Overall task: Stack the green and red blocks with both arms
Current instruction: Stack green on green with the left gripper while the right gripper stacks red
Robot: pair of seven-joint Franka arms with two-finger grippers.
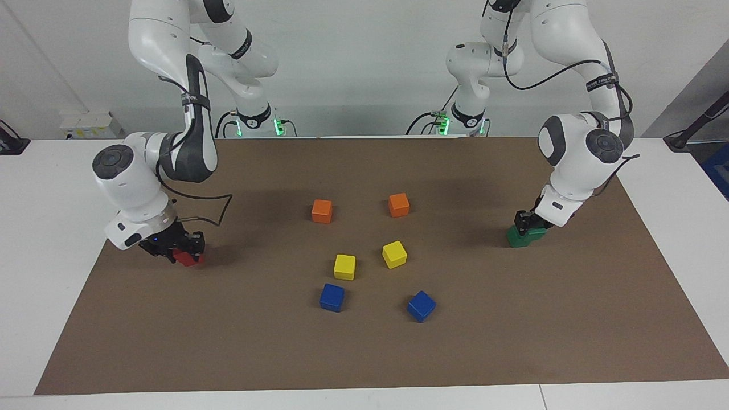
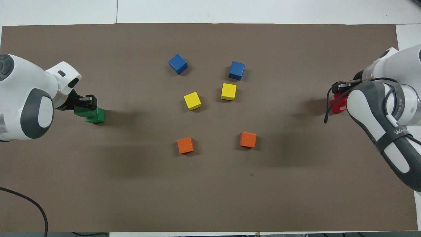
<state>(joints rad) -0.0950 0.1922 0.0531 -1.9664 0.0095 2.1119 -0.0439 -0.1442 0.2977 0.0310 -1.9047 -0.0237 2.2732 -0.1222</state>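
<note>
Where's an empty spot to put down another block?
Bare mat lies farther from the robots than the blue cubes, and between the orange cubes and the robots. The middle is crowded with orange, yellow and blue cubes.

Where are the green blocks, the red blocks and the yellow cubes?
green blocks (image 2: 96, 115): overhead view, top of the lower block.
red blocks (image 1: 188, 257): facing view, front face.
yellow cubes (image 1: 344, 266): facing view, top of one cube.
</note>
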